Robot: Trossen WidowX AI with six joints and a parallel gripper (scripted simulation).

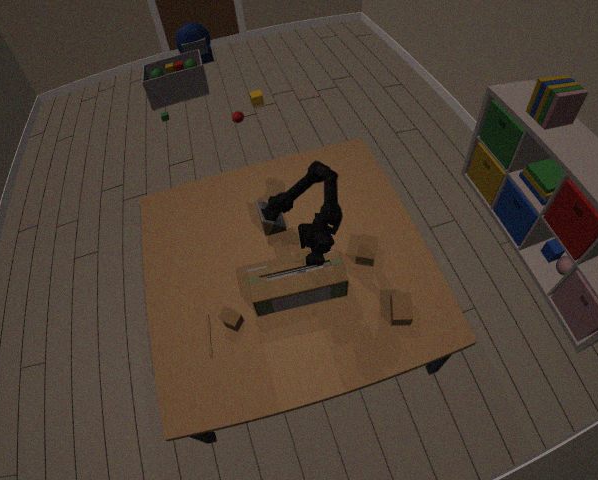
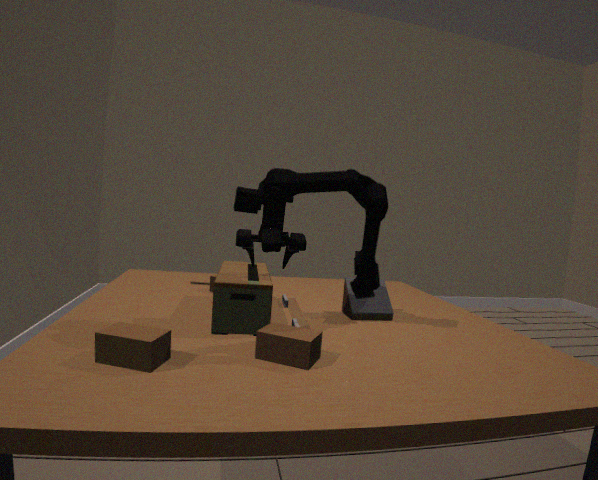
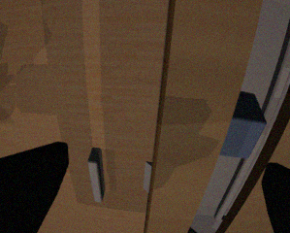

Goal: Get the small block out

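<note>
The box [image 1: 300, 283] [image 2: 241, 312] stands on the table with a long slot in its wooden top, which also shows in the wrist view [image 3: 203, 63]. A small blue block [image 3: 243, 136] shows through the slot, on a grey surface inside the box. My gripper [image 2: 268, 266] [image 3: 168, 165] is open and empty, pointing down just above the box top. One finger is over the slot, the other out past the robot-side edge, over the table. In the top view the arm hides the fingertips. The block cannot be made out in either the top or the exterior view.
Wooden blocks stand near the box's right end [image 1: 365, 253], farther right [image 1: 401, 311] and front left [image 1: 231, 318]. A thin stick [image 1: 210, 335] lies at the left. Two small pale upright pieces [image 2: 285, 300] [image 3: 96, 175] stand on the robot's side of the box.
</note>
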